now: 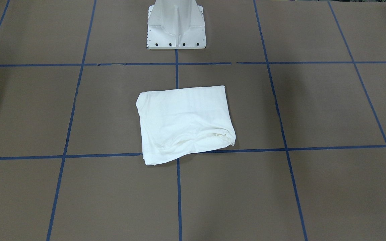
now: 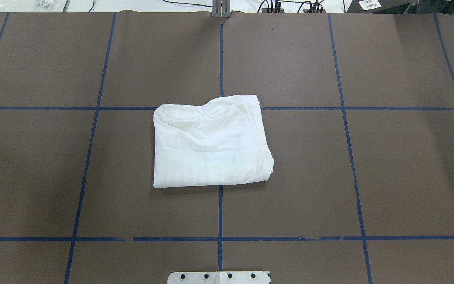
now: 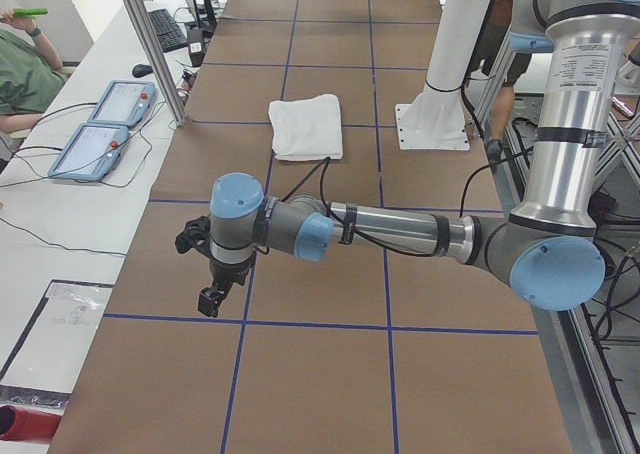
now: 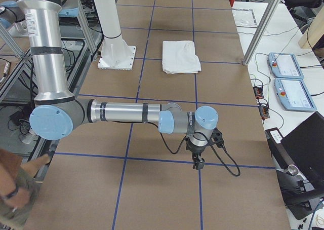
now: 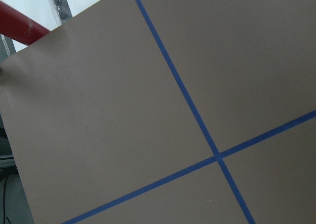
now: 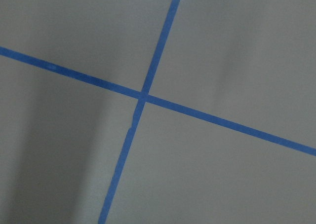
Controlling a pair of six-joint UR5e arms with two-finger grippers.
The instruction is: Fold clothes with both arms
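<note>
The clothes, one white shirt (image 2: 209, 142) folded into a rough rectangle, lie at the table's middle, also seen in the front view (image 1: 184, 124), the left side view (image 3: 306, 126) and the right side view (image 4: 180, 56). No print or collar shows. My left gripper (image 3: 211, 300) hangs over the table's left end, far from the shirt. My right gripper (image 4: 197, 163) hangs over the right end, equally far. Both grippers show only in the side views, so I cannot tell whether they are open or shut. The wrist views show brown table with blue tape lines, and the left one also the table's edge and a red pole.
The white pedestal base (image 1: 176, 25) stands just behind the shirt. Blue tape (image 2: 220, 221) marks a grid on the brown table. Teach pendants (image 3: 105, 124) lie on a side bench beside a seated person (image 3: 25, 64). Another person's hand (image 4: 35, 166) shows near the right arm's base.
</note>
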